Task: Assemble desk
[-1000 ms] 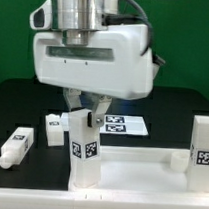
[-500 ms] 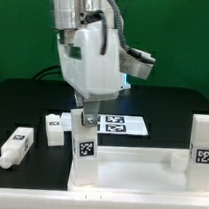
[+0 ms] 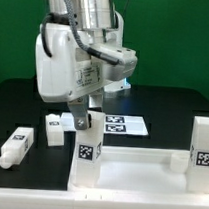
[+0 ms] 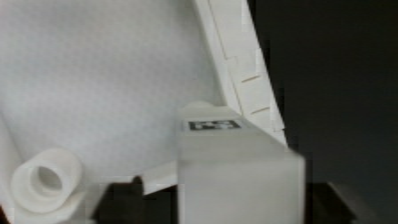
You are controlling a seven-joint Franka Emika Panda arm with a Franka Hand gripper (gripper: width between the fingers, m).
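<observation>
A white square leg (image 3: 87, 152) with a black-and-white tag stands upright on the near corner of the white desk tabletop (image 3: 138, 171), at the exterior view's left. My gripper (image 3: 85, 119) reaches down from above and is shut on the leg's top. In the wrist view the leg (image 4: 235, 165) fills the space between the two dark fingers (image 4: 125, 203), with my gripper (image 4: 228, 208) closed against its sides. Behind it lies the rimmed tabletop (image 4: 107, 90) with a round socket (image 4: 45, 181). A second tagged leg (image 3: 202, 149) stands at the exterior view's right.
Two loose white legs (image 3: 17, 144) (image 3: 56, 129) lie on the black table at the exterior view's left. The marker board (image 3: 121, 125) lies flat behind the gripped leg. A round socket (image 3: 178, 157) rises from the tabletop near the right leg.
The wrist and gripper housing have turned about the vertical axis over the leg. The leg stays upright in the same spot.
</observation>
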